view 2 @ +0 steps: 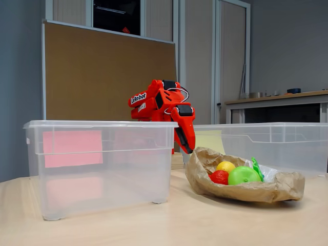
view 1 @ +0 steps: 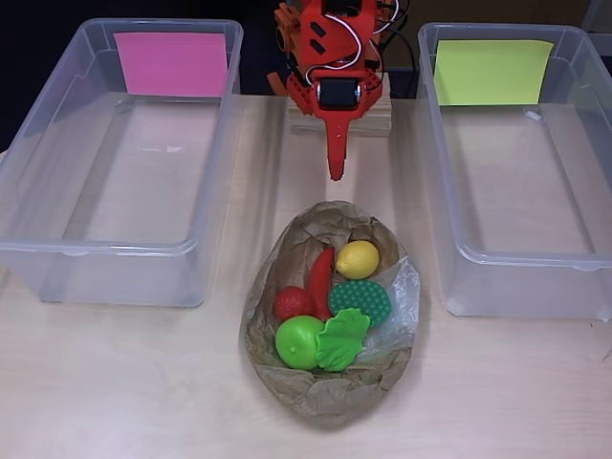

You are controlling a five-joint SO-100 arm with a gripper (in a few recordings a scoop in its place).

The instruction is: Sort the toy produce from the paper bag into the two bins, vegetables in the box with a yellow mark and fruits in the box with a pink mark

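An open brown paper bag (view 1: 330, 397) (view 2: 266, 190) lies on the table between the two bins. Inside it I see a yellow lemon (view 1: 357, 259) (view 2: 226, 166), a red pepper (view 1: 320, 277), a red strawberry-like piece (view 1: 292, 303) (view 2: 219, 177), a green apple (view 1: 297, 341) (view 2: 243, 175), a dark green bumpy vegetable (view 1: 360, 300) and a light green leafy piece (view 1: 342, 340) (view 2: 255, 167). The bin with the pink mark (view 1: 172, 63) (view 2: 72, 148) stands left. The bin with the yellow mark (view 1: 492, 72) (view 2: 209, 140) stands right. My red gripper (view 1: 335, 170) (view 2: 189, 147) hangs shut, pointing down, just behind the bag.
The arm's base sits on a wooden block (view 1: 375, 113) at the table's back edge between the bins. Both clear plastic bins (view 1: 115, 172) (view 1: 521, 191) hold nothing. Bare table (view 1: 124, 382) stretches in front of the bag and bins.
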